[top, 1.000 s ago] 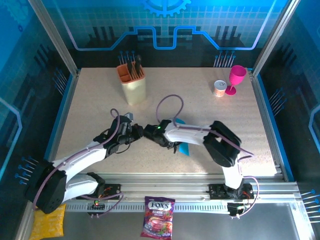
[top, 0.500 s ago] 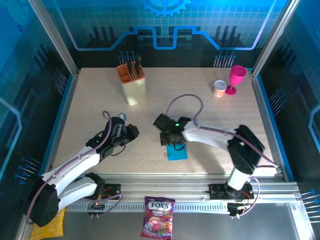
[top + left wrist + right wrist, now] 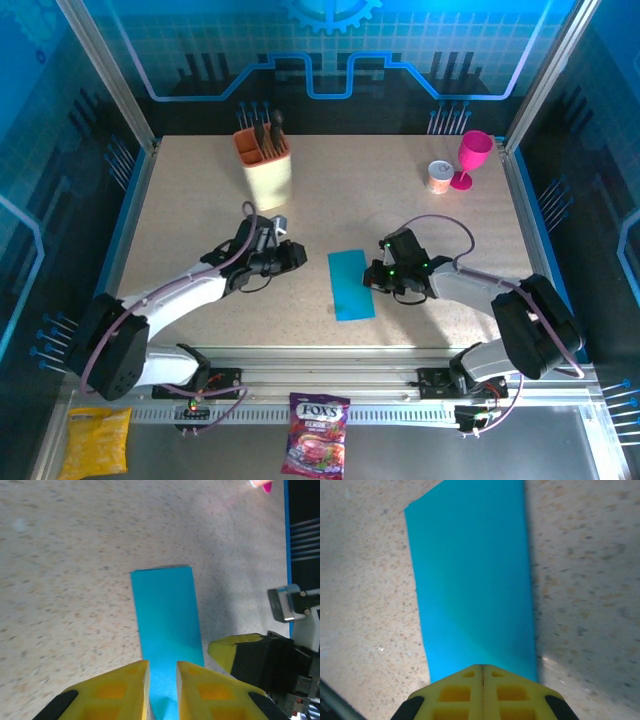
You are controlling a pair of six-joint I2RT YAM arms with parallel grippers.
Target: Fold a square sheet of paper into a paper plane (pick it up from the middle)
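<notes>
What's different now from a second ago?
The right gripper swung round to the blue paper's right edge; the left gripper swung in toward its left edge. The paper now lies flat as a narrow strip. Utensil holder, pink goblet and can stayed put.

The paper (image 3: 351, 284) is plain bright cyan-blue, without any mark. The table (image 3: 180, 220) is beige with fine dark and brown speckles. The left gripper (image 3: 162, 670) and the right gripper (image 3: 482, 672) are yellow with black parts. The holder (image 3: 270, 185) is beige with an orange top. The goblet (image 3: 473, 155) is pink. The candy bag (image 3: 318, 432) is purple, and the second bag (image 3: 95, 442) is yellow.
</notes>
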